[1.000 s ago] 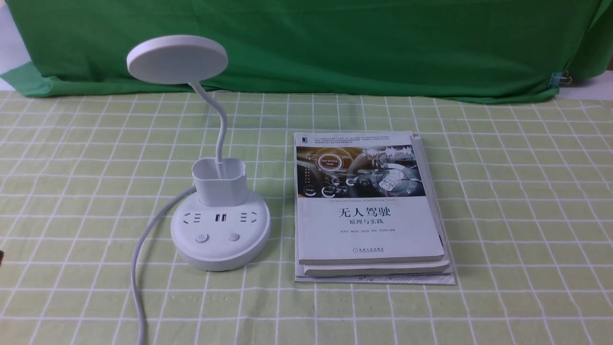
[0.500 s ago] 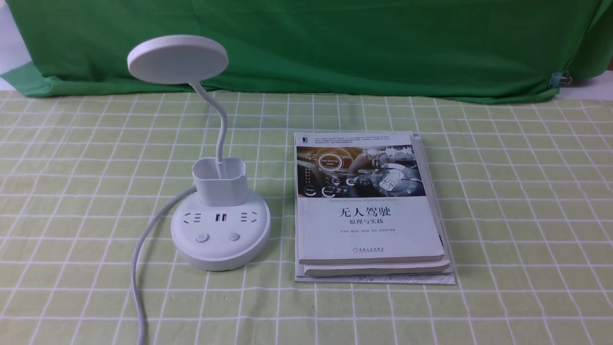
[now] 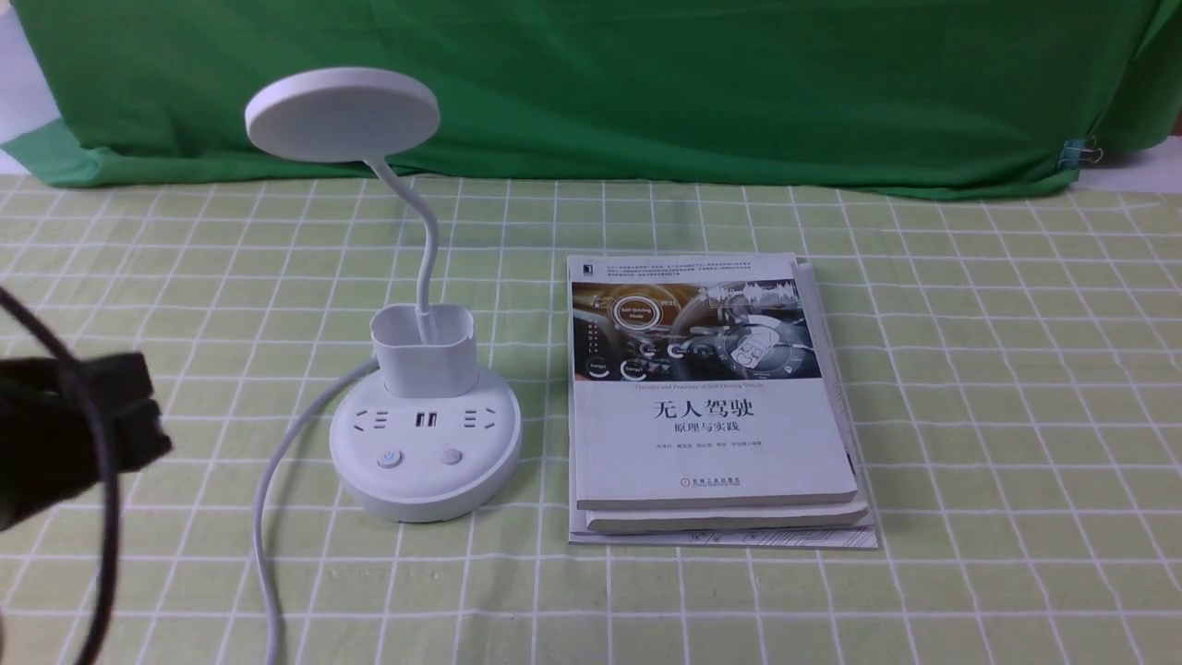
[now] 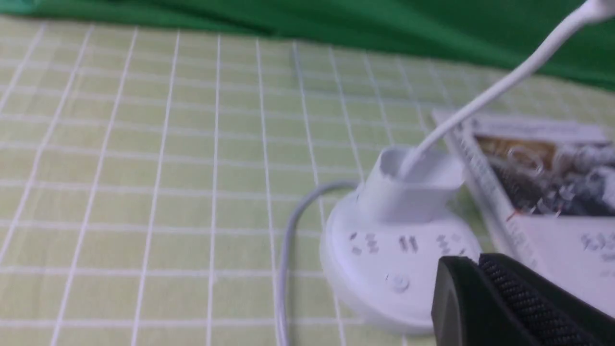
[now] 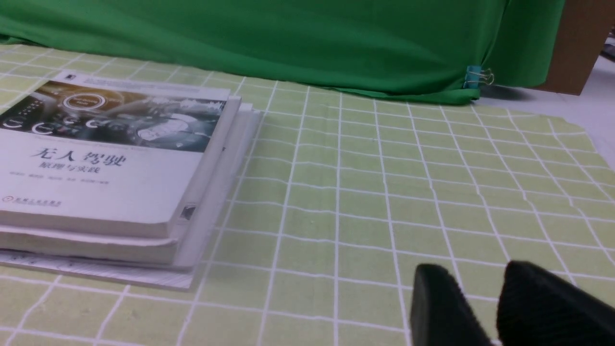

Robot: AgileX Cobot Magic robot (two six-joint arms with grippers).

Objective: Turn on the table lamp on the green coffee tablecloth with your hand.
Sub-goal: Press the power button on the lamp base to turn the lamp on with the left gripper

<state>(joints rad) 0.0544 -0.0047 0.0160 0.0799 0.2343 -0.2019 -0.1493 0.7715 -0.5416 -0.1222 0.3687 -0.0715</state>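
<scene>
Currently | left fingers (image 4: 454,302) pressed together, table lamp (image 3: 425,485) just ahead | risk: broad tips hit wrong one of 2 buttons (image 3: 390,458) or shove base | right fingers (image 5: 432,298) slightly spread

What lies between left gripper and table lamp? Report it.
Front view: only the white power cord, lying on the green coffee tablecloth, between left gripper and table lamp.

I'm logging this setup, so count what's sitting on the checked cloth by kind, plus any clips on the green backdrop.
Table lamp: 1
Stack of books: 1
Binder clip: 1
Total: 3
</scene>
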